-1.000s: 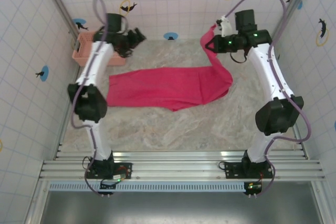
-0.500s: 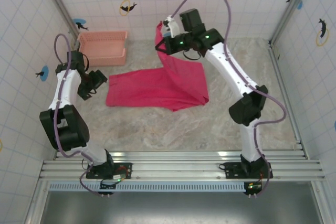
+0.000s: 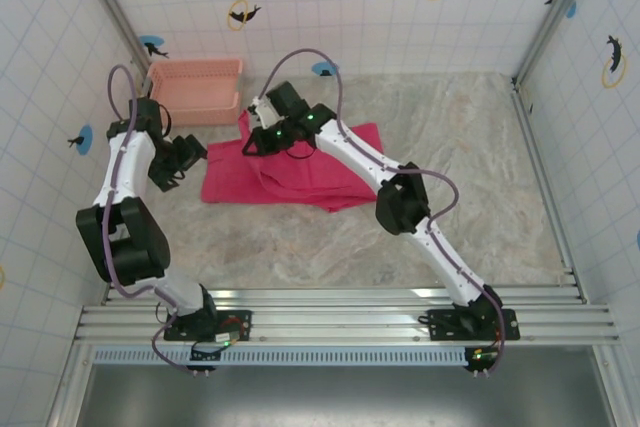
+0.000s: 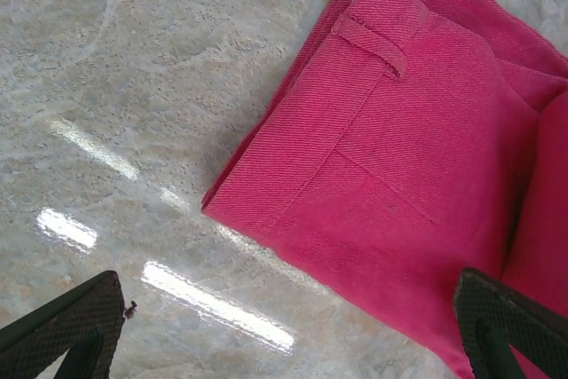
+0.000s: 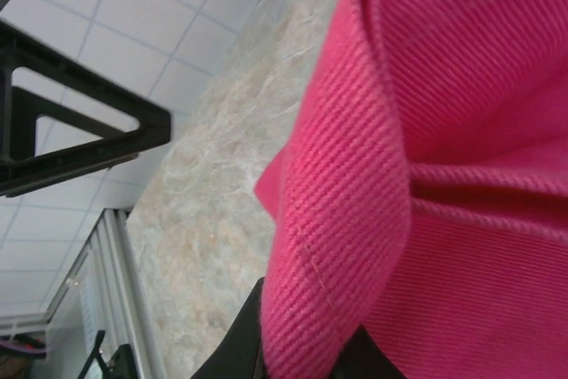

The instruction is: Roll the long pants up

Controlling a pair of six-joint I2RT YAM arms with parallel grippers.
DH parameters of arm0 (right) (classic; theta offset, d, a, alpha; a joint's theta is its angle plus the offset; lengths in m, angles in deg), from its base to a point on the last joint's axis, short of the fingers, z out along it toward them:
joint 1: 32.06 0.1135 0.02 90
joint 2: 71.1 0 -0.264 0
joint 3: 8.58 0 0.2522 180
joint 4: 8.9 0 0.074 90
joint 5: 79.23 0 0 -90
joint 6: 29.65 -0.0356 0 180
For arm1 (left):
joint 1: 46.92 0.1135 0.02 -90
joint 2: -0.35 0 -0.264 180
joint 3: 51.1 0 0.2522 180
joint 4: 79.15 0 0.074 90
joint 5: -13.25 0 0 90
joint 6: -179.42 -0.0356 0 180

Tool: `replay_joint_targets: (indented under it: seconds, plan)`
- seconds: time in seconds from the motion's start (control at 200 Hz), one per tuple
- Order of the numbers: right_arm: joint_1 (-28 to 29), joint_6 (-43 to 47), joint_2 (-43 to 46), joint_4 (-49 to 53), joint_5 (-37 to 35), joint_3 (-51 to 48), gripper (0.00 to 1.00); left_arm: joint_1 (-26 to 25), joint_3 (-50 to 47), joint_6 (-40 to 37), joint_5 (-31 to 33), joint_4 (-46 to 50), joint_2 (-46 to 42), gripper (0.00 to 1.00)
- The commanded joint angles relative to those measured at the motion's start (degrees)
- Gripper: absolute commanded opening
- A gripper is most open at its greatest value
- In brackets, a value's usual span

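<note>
Pants (image 3: pixel 320 162) — magenta cloth, lying on the table (image 3: pixel 450 207) left of centre, doubled over itself in loose layers. The waist end points left. The left wrist view shows a belt loop (image 4: pixel 371 44), with the waistband corner flat on the stone-patterned surface.

Right gripper (image 3: pixel 252 137) — the arm is stretched across to the far-left part of the pants. Its jaws are clamped on a thick fold of the cloth, which bulges over them in the right wrist view.

Left gripper (image 3: pixel 185 159) — just beside the pants' left edge, not touching the cloth. Its jaws are spread wide with nothing between them.

Basket (image 3: pixel 195 90) — pale pink and slotted, in the far-left corner against the tiled wall (image 3: pixel 330 7), near the pants' far-left corner.
</note>
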Motion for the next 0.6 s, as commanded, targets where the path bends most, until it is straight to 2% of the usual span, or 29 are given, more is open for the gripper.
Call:
replay_joint_targets:
  seconds: [0.0, 0.045, 0.195, 0.34, 0.5, 0.595]
  plan:
    - [2.18, -4.43, -2.60, -6.53, 4.32, 2.94, 0.41, 0.15, 2.18, -1.01, -0.48, 1.25, 1.51, 0.97]
    - [2.38, -5.53, -3.44, -7.83, 4.88, 3.08, 0.55, 0.10, 2.21, -1.19, -0.28, 1.25, 1.52, 0.97]
    - [-0.11, -7.02, -2.59, -9.37, 5.33, 3.55, 0.67, 0.16, 2.52, -1.73, 1.71, 2.12, 1.27, 0.97]
    - [-6.00, -6.72, 1.60, -7.83, 4.68, 3.54, 0.67, 0.13, 2.42, -3.07, 3.30, 2.45, 0.84, 0.97]
    - [-14.66, 2.27, 8.82, 6.80, -0.32, 2.26, 0.70, -1.04, 2.31, -4.82, 5.03, 1.62, -0.98, 0.97]
    - [-18.45, 3.23, 10.33, 9.92, 1.62, -1.15, 0.69, -1.84, 2.20, -5.29, 5.59, 1.72, -1.64, 0.97]
